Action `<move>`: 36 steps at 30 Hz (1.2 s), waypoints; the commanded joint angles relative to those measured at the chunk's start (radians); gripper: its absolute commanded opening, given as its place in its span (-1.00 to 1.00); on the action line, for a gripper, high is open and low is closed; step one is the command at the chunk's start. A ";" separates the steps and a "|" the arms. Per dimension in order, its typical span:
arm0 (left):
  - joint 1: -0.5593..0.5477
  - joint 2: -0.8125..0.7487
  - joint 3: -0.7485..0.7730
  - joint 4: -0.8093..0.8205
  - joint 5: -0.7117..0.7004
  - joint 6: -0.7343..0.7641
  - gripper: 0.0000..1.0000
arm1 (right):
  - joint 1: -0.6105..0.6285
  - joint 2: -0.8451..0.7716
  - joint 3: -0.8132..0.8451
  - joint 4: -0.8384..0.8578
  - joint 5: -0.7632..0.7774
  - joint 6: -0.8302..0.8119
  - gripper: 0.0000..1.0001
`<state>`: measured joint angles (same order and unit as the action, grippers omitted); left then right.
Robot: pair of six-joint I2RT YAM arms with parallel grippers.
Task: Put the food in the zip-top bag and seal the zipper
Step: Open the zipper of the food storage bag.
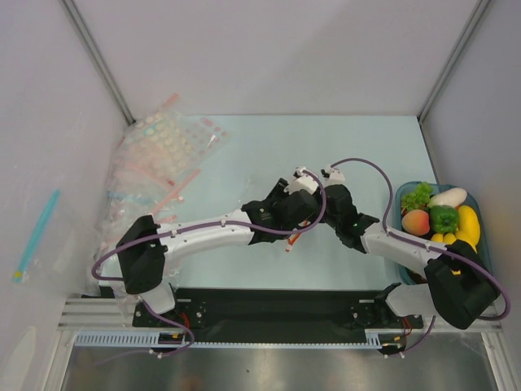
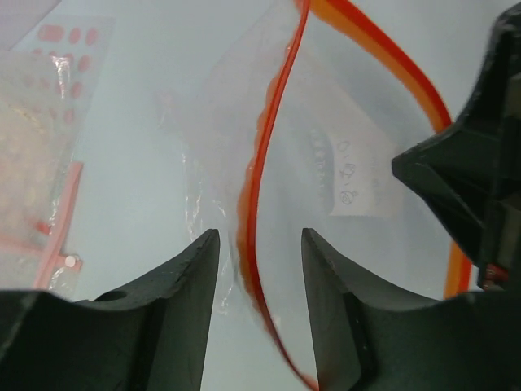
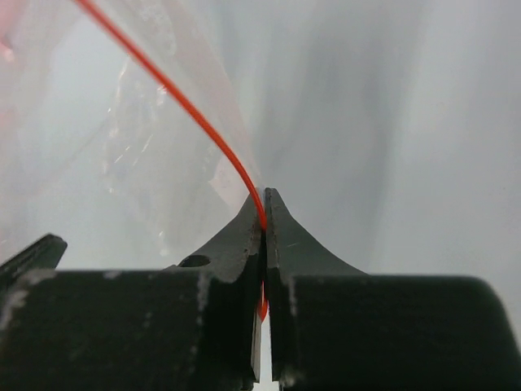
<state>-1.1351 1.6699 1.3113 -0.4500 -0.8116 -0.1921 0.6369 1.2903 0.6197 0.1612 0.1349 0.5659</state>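
The clear zip-top bag (image 2: 358, 147) hangs in mid-air between my two grippers. Its red-orange zipper (image 2: 262, 175) curves down through the gap of my left gripper (image 2: 260, 234), which is open, and neither finger touches the strip. My right gripper (image 3: 264, 204) is shut on the zipper (image 3: 187, 114) at its end, the strip pinched between the fingertips. The food lies in a blue basket (image 1: 398, 205) at the right: an orange ball (image 1: 416, 221), a green piece (image 1: 444, 217), a white radish (image 1: 448, 196) and a green cluster (image 1: 417, 195). I see no food inside the bag.
A heap of dotted clear bags with pink strips (image 1: 163, 155) lies at the back left, also in the left wrist view (image 2: 41, 163). Yellow bananas (image 1: 466, 226) share the basket. A blue-tipped object (image 1: 37, 232) lies outside the left wall.
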 commanded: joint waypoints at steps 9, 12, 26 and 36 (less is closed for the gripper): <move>-0.026 -0.059 0.009 0.022 0.031 0.006 -0.25 | -0.005 0.032 0.054 0.024 -0.029 -0.017 -0.96; -0.028 -0.045 0.019 0.014 0.022 0.008 -0.35 | -0.005 0.029 0.052 0.031 -0.032 -0.017 -0.96; -0.041 -0.013 0.052 -0.029 -0.074 -0.018 -1.00 | -0.006 -0.016 0.049 0.011 -0.027 -0.038 -0.48; 0.003 0.042 0.060 -0.010 -0.064 -0.023 -0.99 | -0.005 -0.112 0.045 -0.057 0.074 -0.057 0.33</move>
<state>-1.1545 1.7027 1.3247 -0.4732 -0.8539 -0.1959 0.6334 1.2316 0.6308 0.1234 0.1417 0.5232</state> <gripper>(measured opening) 0.011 0.651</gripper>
